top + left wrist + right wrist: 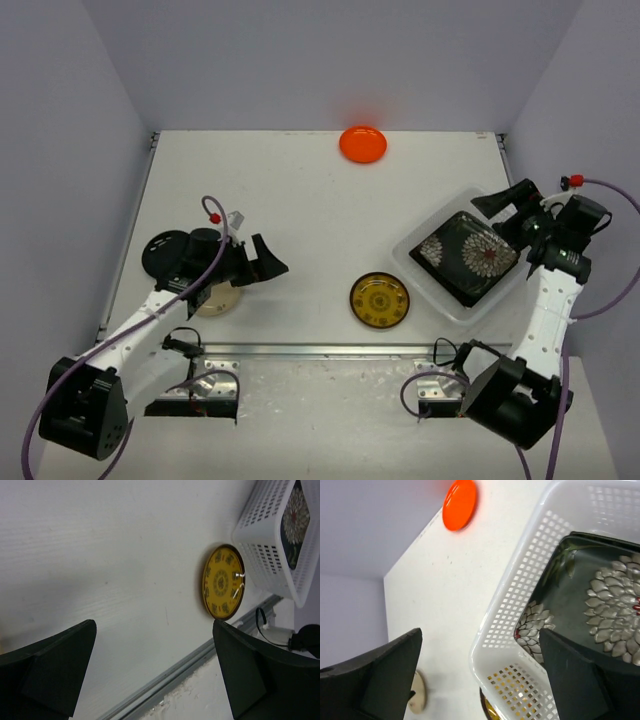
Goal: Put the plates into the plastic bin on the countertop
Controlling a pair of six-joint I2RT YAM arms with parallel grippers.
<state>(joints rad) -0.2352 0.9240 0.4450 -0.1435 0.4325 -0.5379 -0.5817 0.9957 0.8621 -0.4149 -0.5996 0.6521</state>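
The plastic bin [432, 285] sits at the right of the countertop [300, 200] with a black flowered square plate [468, 255] lying on top inside; anything under it is hidden. My right gripper [508, 212] hovers open and empty over the bin's far corner. An orange round plate [362, 143] lies at the far edge. A yellow-patterned round plate [379, 300] lies just left of the bin. A cream round plate [218, 300] is half hidden under my left arm. My left gripper [270, 258] is open and empty above bare countertop, pointing towards the yellow plate [222, 582].
A metal rail [330, 350] runs along the front edge. Lilac walls close the left, back and right sides. A dark round disc [160, 252] shows beside my left arm. The bin's perforated end [520, 580] faces left, with the orange plate [460, 497] beyond.
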